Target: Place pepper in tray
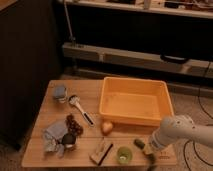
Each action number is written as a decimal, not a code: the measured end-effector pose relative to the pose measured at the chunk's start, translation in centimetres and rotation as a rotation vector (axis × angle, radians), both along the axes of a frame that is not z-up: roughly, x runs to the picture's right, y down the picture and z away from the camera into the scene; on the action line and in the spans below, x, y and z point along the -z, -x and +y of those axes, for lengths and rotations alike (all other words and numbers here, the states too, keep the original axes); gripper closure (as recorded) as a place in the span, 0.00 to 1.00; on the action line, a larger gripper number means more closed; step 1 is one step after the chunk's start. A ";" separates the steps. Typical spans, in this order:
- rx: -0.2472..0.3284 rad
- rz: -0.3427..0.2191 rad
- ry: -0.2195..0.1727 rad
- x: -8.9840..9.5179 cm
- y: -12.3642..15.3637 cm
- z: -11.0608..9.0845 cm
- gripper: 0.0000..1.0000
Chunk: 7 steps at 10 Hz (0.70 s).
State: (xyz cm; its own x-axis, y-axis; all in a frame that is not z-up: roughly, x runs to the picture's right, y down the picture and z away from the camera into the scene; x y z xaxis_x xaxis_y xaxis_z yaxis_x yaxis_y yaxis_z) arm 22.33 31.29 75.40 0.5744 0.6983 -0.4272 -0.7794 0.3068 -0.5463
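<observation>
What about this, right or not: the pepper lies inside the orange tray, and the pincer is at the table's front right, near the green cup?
Not right. The camera view shows the pepper on the table in front of the tray, not inside it. The pincer is indeed at the table's front right, near the green cup.

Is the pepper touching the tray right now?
Apart. The camera view shows the pepper on the table near its front edge, with bare wood between it and the tray. The tool is at the pepper's middle.
</observation>
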 end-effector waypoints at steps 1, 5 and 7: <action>-0.002 0.009 -0.006 -0.3 -0.1 0.1 0.94; -0.059 0.006 -0.022 -1.0 -1.2 0.4 1.00; -0.077 0.010 -0.034 -0.6 -1.1 -0.2 1.00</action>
